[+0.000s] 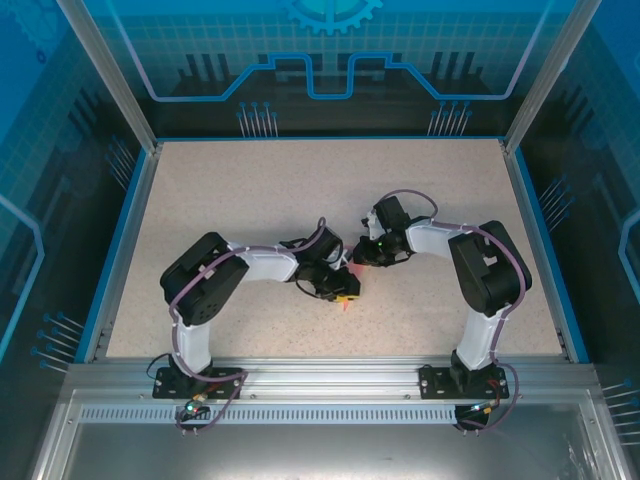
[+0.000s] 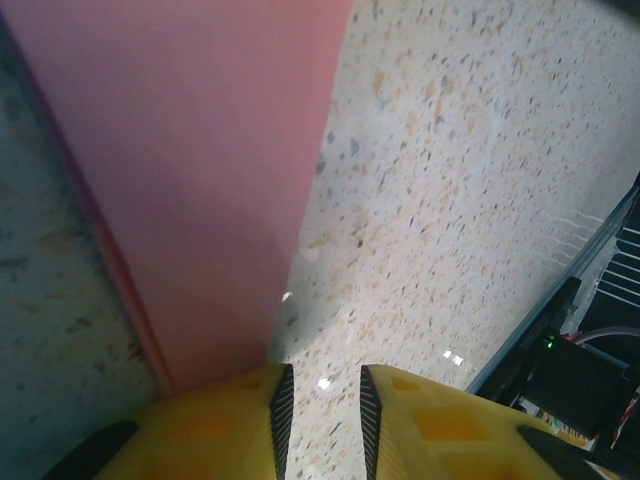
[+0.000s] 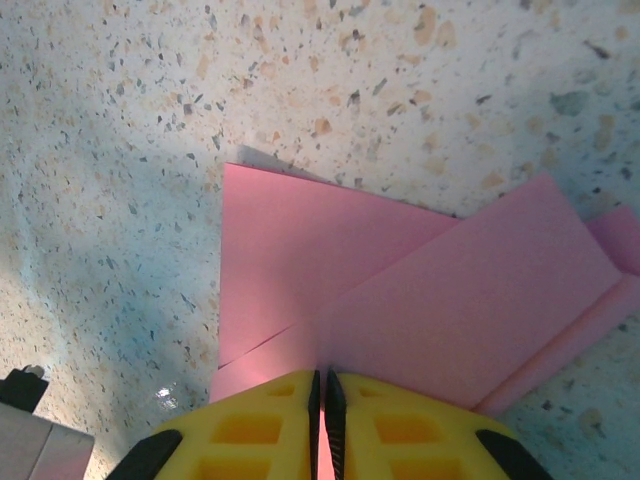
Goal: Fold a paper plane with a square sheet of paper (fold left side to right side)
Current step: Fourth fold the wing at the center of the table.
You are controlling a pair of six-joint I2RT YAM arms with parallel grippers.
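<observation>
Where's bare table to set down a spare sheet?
Free: far half of the table, from the blue back rim to the left arm and right arm; also the near strip between their bases. Crowded: centre, where left gripper and right gripper meet on the pink paper.

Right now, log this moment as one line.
left gripper: open, pink paper by one finger | right gripper: shut on pink paper | pink paper: folded, on table

Top external view. Two arms are bolted at the near edge of the speckled table: the left arm at 7 o'clock, the right arm at 5 o'clock. The left gripper is seen at 7 o'clock of the right gripper, over a sliver of pink paper.
</observation>
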